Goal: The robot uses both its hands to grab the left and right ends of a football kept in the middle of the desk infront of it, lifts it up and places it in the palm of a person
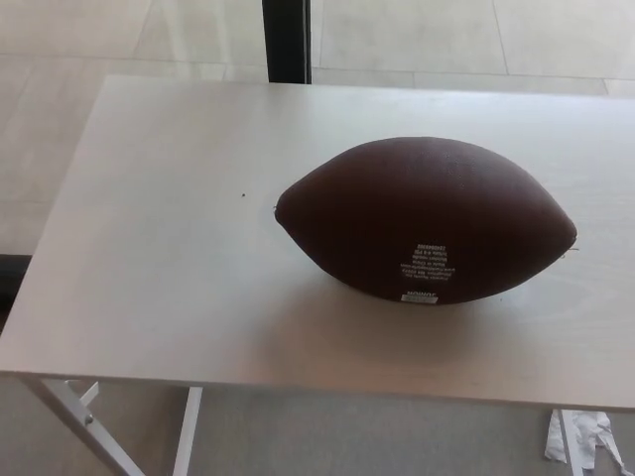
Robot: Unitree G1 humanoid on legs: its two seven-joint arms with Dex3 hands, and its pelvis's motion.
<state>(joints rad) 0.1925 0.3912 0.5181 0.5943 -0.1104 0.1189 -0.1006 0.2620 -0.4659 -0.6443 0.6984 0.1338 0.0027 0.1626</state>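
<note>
A dark brown football (425, 218) lies on its side on the pale desk (169, 248), its long axis running left to right, slightly right of the picture's middle. Small white print shows on its near lower face. Its pointed ends sit at the left and right. Neither of my hands nor any arm shows in the head view. No person's hand is visible.
The desk's near edge (298, 382) runs across the bottom, with white metal legs (89, 421) below at the left. A black post (287, 40) stands beyond the far edge. White scraps (580, 441) lie on the floor at lower right.
</note>
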